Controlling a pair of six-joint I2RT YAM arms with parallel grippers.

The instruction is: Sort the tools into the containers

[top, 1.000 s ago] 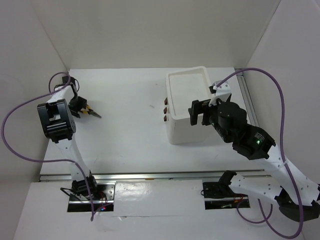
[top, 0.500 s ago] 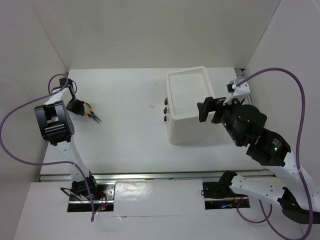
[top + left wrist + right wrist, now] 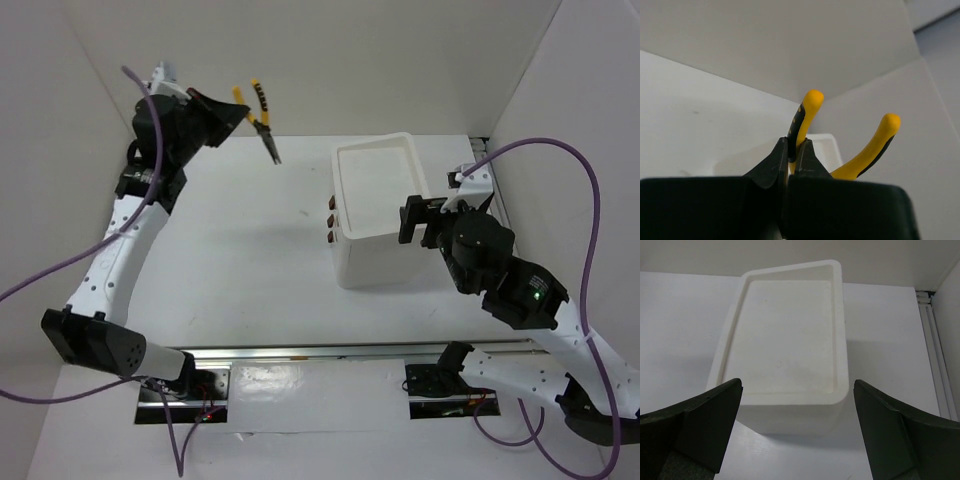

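The yellow-handled pliers (image 3: 262, 118) hang in the air over the back of the table, nose pointing down. My left gripper (image 3: 228, 110) is shut on one of their handles. In the left wrist view the black fingers (image 3: 807, 157) pinch that handle (image 3: 804, 116), while the other handle (image 3: 871, 149) sticks out to the right. The white box unit (image 3: 377, 160) stands right of centre, its top tray bare and three dark drawer handles (image 3: 330, 218) on its left face. My right gripper (image 3: 420, 221) hovers open at the box's right side, and from its wrist camera (image 3: 797, 386) looks down on the tray (image 3: 839, 330).
A metal rail (image 3: 497, 200) runs along the table's right edge. White walls close in the back and both sides. Purple cables (image 3: 560, 170) loop above both arms. A small dark speck (image 3: 303, 211) lies on the table left of the box.
The left gripper shut on the pliers at the table's left side, then lifted them high and swung them toward the back middle. The right arm drew back slightly to the right.
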